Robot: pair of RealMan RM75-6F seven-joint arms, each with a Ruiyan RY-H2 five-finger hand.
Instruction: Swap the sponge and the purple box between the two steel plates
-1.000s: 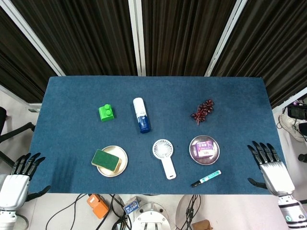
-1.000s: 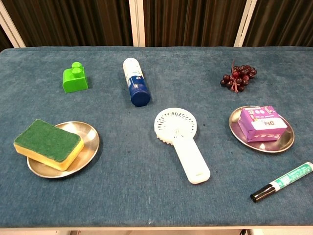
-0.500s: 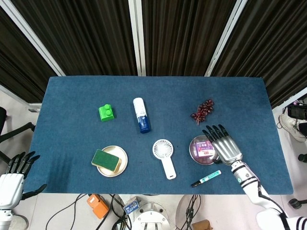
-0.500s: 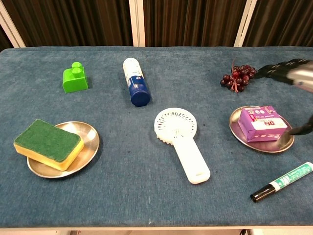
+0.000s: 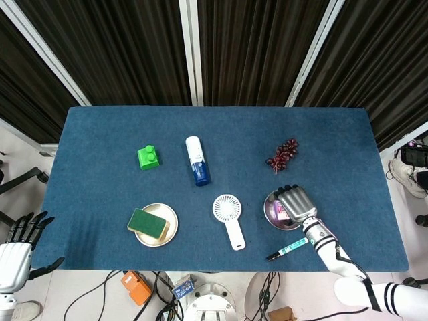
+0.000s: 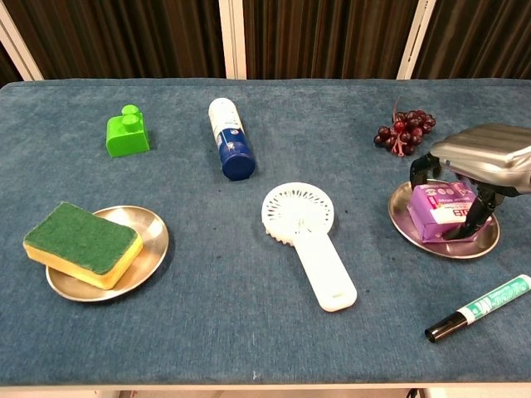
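Note:
The purple box (image 6: 442,207) lies in the right steel plate (image 6: 404,225). My right hand (image 6: 485,156) arches over it from the right, fingers curled down behind its far side and the thumb against its near right side. From the head view that hand (image 5: 296,201) hides most of the box (image 5: 280,211) and its plate (image 5: 270,215). The green and yellow sponge (image 6: 81,242) rests in the left steel plate (image 6: 153,240), seen from above as sponge (image 5: 148,224) and plate (image 5: 171,225). My left hand (image 5: 18,249) hangs off the table's near left corner, fingers spread, holding nothing.
A white hand fan (image 6: 304,236) lies between the plates. A green marker (image 6: 481,308) lies near the front edge, just in front of the right plate. Grapes (image 6: 405,130) sit behind that plate. A blue-white bottle (image 6: 229,139) and a green block (image 6: 127,131) stand further back.
My right hand came in from beyond the table's right edge to the right plate, then lowered and curled its fingers around the purple box. The left hand barely moved.

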